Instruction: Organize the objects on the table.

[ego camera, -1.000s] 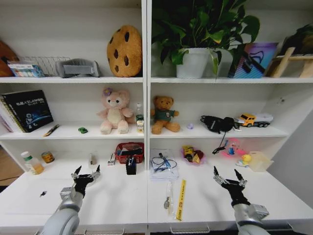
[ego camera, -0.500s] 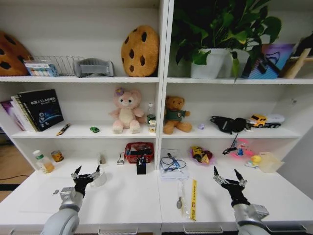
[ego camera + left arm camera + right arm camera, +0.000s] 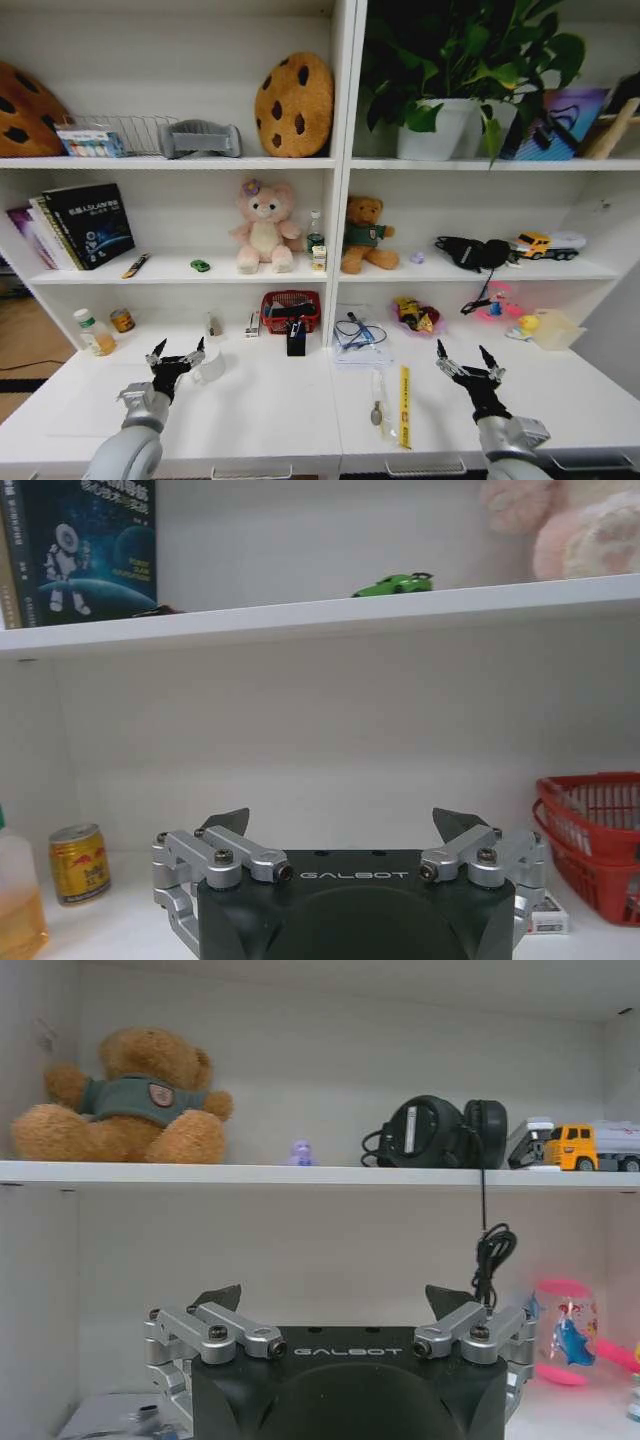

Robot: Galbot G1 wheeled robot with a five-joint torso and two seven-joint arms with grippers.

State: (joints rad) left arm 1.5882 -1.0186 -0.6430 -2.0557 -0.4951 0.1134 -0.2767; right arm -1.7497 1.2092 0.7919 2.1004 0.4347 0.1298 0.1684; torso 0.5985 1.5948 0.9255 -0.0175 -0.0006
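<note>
Both grippers are held raised over the front of the table (image 3: 270, 420): the left gripper (image 3: 175, 354) on the left side and the right gripper (image 3: 467, 360) on the right, each with its fingers spread apart and nothing gripped between them. The same spread is seen in the left wrist view (image 3: 345, 828) and the right wrist view (image 3: 335, 1302).

The long white table is built into white shelving (image 3: 343, 165). A potted plant (image 3: 450, 70) and a cookie-shaped cushion (image 3: 292, 104) are seen on the top shelf. On the middle shelf a pink plush toy (image 3: 262, 226) and a brown teddy bear (image 3: 366, 235) are placed either side of the upright divider, with books (image 3: 85, 224) at the far left and black headphones (image 3: 468, 252) and a yellow toy truck (image 3: 545, 243) to the right.

At the back of the table a red basket (image 3: 290, 309) is set near the divider. A clear packet with cables (image 3: 358, 337) lies just right of it. A yellow strip (image 3: 404, 405) and a spoon (image 3: 376, 400) lie near the front edge, between the grippers. A bottle of orange liquid (image 3: 93, 332) and a small can (image 3: 122, 320) stand at the far left. The tiny green toy car (image 3: 200, 265) is parked on the middle shelf, left of the pink plush toy.
</note>
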